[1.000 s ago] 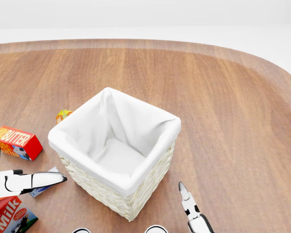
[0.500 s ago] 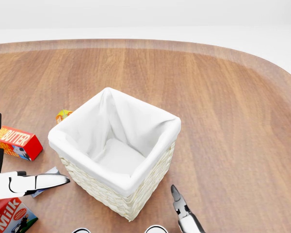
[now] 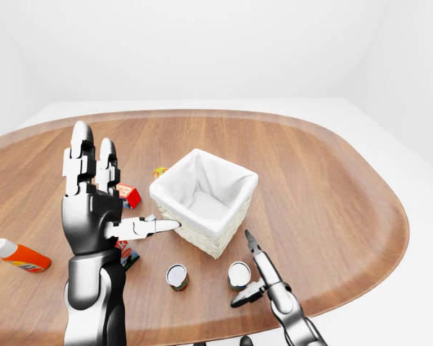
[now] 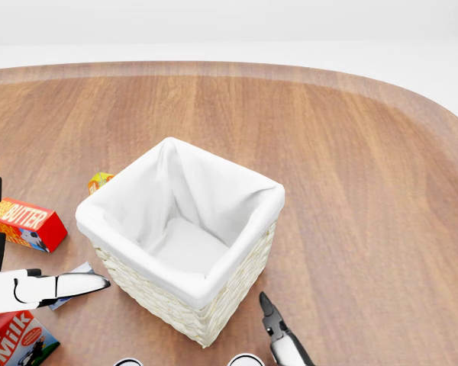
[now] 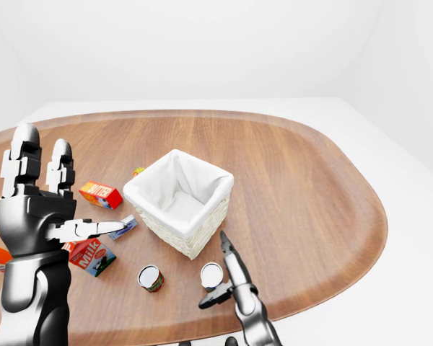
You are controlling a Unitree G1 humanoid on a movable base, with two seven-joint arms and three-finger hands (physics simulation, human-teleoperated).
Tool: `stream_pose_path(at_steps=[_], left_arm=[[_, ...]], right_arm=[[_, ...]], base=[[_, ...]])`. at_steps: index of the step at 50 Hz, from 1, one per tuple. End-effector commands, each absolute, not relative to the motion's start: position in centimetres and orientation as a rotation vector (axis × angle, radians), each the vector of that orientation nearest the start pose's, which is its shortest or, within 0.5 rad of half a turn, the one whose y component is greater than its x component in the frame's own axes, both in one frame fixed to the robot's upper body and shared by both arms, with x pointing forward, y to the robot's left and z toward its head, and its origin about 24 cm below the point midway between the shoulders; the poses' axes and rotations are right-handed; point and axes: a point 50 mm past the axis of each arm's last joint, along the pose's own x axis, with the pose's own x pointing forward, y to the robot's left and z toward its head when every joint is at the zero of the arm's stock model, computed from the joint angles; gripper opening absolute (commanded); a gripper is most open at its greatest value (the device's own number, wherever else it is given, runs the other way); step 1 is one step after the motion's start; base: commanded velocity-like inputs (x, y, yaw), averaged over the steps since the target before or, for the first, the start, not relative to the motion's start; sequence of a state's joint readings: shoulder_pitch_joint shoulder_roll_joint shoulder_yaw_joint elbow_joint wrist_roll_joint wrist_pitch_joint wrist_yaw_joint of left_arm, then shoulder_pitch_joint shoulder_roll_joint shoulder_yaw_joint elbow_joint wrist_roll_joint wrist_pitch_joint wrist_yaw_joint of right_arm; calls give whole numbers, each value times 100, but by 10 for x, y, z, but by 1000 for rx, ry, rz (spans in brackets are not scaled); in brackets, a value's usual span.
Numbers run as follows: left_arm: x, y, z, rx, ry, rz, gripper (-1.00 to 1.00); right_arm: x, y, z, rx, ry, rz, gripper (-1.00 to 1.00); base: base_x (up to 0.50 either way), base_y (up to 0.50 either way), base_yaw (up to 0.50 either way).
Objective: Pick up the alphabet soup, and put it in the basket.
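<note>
- Plain white room; rounded wooden table point(image 3: 332, 180) with smooth, reddish plank grain.
- Near the table's middle, a square woven basket point(image 5: 179, 200), pale wicker with a loose white cloth lining, nothing inside.
- Just below the basket in the right-eye view, two small upright cans with round white tops: one point(image 5: 151, 277) with a dark red-and-green label, another point(image 5: 211, 274) beside the right hand; cannot tell which is the soup.
- Left of the basket, a red butter box point(image 5: 101, 194), a milk carton point(image 5: 91, 256) lying flat, a small yellow box point(image 3: 159, 172).
- Far left, an orange tube point(image 3: 17, 255) with white cap.
- Left hand point(image 3: 94, 205), black and white, raised with fingers spread wide, holding nothing.
- Right hand point(image 5: 227, 277) low beside the right can, fingers extended apart, gripping nothing.
</note>
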State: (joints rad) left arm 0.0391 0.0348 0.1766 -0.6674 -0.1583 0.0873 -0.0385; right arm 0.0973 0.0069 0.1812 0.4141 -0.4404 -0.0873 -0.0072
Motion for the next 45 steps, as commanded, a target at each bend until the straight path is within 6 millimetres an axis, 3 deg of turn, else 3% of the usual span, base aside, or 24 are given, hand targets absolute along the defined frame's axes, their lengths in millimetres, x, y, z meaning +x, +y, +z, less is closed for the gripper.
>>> stream_pose_path(at_steps=[1, 8, 25, 26, 45], left_arm=[[209, 186, 175, -49, -553, 74, 100], [207, 187, 177, -49, -562, 75, 100], [207, 186, 178, -52, -567, 76, 100], [207, 187, 178, -52, -567, 77, 100], [207, 188, 179, -56, -572, 79, 100]], right_arm=[[201, -104, -73, -439, 414, 295, 100], [200, -104, -85, -428, 479, 315, 100], [199, -105, -91, -415, 519, 325, 100], [199, -105, -91, -414, 518, 321, -100], [199, -108, -74, -408, 429, 281, -100]], base=[[0, 0, 0], [0, 0, 0], [0, 0, 0], [1, 0, 0], [0, 0, 0]])
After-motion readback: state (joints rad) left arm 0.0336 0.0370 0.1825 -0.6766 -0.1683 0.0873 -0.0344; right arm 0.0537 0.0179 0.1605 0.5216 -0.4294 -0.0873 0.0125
